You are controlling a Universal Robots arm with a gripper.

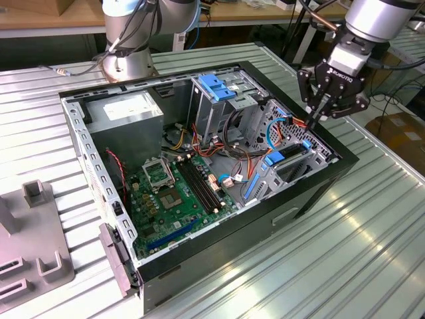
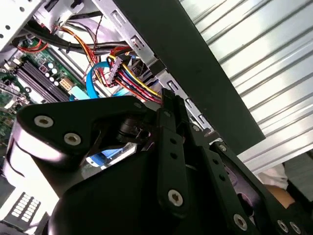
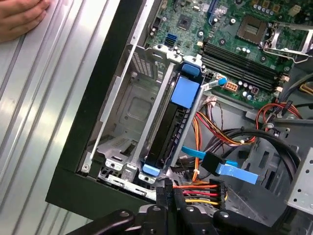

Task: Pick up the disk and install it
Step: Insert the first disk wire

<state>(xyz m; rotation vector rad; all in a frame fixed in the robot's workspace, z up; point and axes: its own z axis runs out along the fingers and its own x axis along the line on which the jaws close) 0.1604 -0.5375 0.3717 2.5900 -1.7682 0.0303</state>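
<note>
The disk [image 3: 168,128], dark with blue plastic rails, sits on edge inside a slot of the metal drive cage at the corner of the open computer case [image 1: 332,174]. In the exterior view the disk [image 1: 290,154] lies low in the cage at the case's right end. My gripper [image 1: 312,122] hangs just above that corner, fingers together and pointing down, with a power cable's connector between them. In both wrist views the fingertips [image 3: 167,189] [image 2: 167,98] hold the connector on a bundle of coloured power wires [image 3: 198,192], a short way from the disk's end.
A grey power supply box [image 1: 126,113], the green motherboard [image 1: 174,189] and a blue latch [image 1: 216,86] on the upper cage are inside the case. A person's hand [image 3: 19,17] rests on the ribbed table. A grey fixture [image 1: 33,249] stands at the exterior view's left.
</note>
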